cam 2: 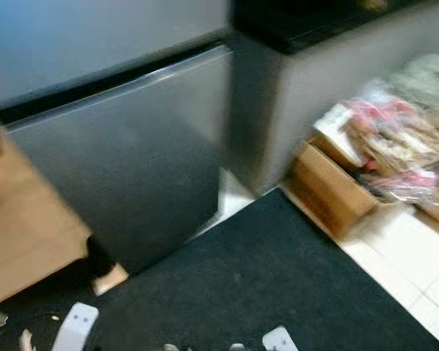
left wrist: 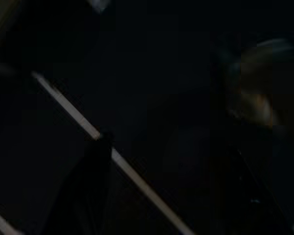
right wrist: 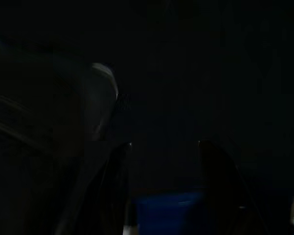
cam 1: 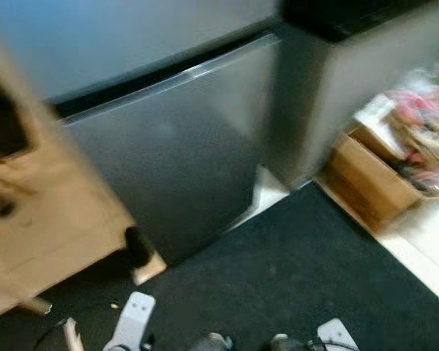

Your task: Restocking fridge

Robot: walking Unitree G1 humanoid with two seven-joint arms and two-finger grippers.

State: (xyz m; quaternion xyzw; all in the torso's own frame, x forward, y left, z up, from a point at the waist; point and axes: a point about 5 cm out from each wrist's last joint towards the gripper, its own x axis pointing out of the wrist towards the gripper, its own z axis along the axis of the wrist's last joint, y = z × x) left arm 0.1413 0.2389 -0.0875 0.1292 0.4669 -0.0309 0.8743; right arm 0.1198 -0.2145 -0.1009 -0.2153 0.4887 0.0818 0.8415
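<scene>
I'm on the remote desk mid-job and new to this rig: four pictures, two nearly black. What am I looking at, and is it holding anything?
This is a walking humanoid robot with two arms. The two bright pictures come from its head cameras, looking forward and down, blurred because it is moving. Ahead is the steel fridge, doors shut. A tan cardboard box stands to its left, and a grey counter to its right. An open cardboard carton of packaged goods sits on the pale floor, beside a black mat.

The two dark pictures are wrist cameras, one per arm, with both arms hanging in shade. The right gripper shows two fingers apart with something blue between them. The left gripper is open and empty.
</scene>
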